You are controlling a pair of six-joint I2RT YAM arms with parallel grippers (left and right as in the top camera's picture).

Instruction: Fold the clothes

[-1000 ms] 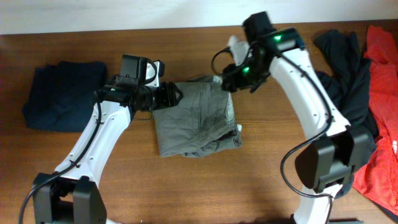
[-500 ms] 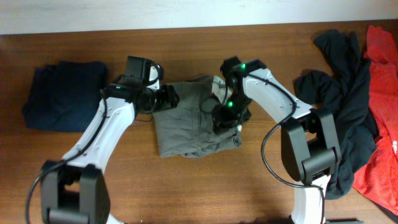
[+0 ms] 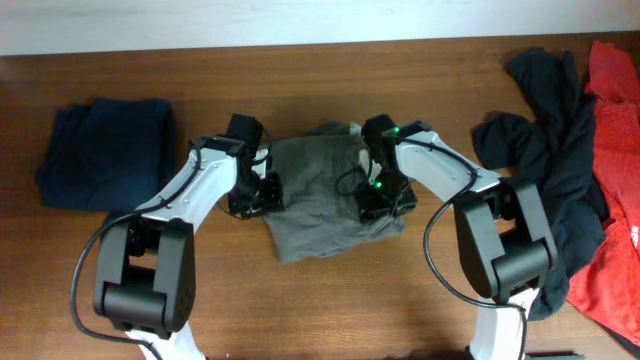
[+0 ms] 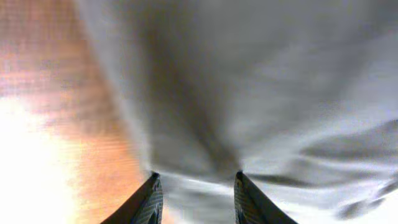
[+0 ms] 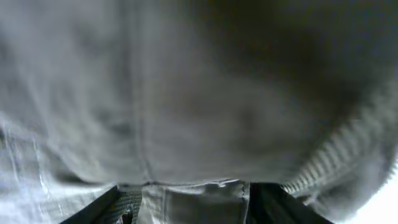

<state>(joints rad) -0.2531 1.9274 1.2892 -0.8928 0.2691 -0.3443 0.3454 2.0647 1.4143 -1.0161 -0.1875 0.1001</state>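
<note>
The grey-khaki trousers (image 3: 325, 195), part of the clothes, lie folded in a rumpled block at the middle of the table. My left gripper (image 3: 262, 193) is down at their left edge. In the left wrist view its jaws (image 4: 196, 186) stand narrowed, with bunched trouser cloth (image 4: 261, 93) between them. My right gripper (image 3: 385, 200) presses on the right edge. In the right wrist view its jaws (image 5: 193, 199) stand wide, and a thick fold of the trousers (image 5: 186, 93) fills the gap.
A folded dark navy piece (image 3: 105, 150) lies at the far left. A black garment (image 3: 545, 110) and a red one (image 3: 610, 180) are heaped at the right edge. Bare wooden table (image 3: 300, 300) shows in front.
Both grippers came down from the far edge of the trousers onto their left and right sides. The trousers shifted mainly to the right. The left jaws narrowed on the cloth.
</note>
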